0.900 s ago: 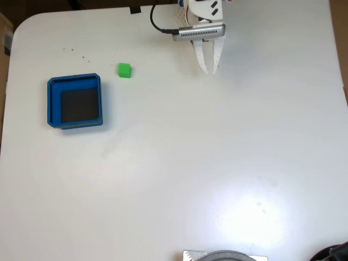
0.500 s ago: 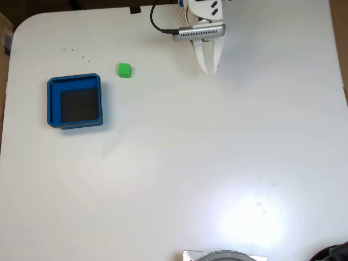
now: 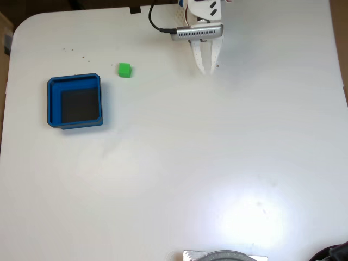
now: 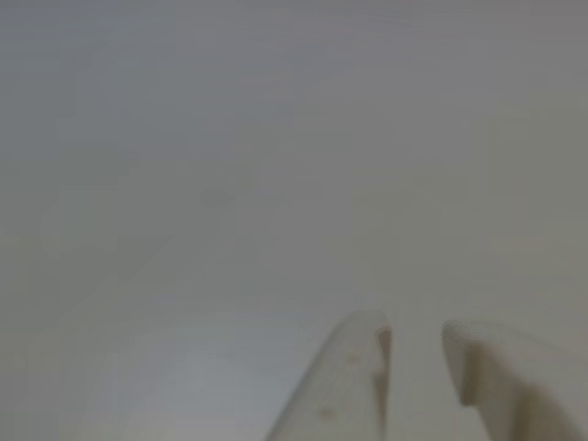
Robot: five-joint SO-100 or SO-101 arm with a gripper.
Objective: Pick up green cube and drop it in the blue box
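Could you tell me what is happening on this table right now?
A single robot arm is at the top edge of the white table in the fixed view, with its gripper holding nothing and its fingers nearly closed, a small gap between them. The green cube sits untouched on the table to the gripper's left, and the blue box lies empty a little further left and lower. No pick-up has begun yet.
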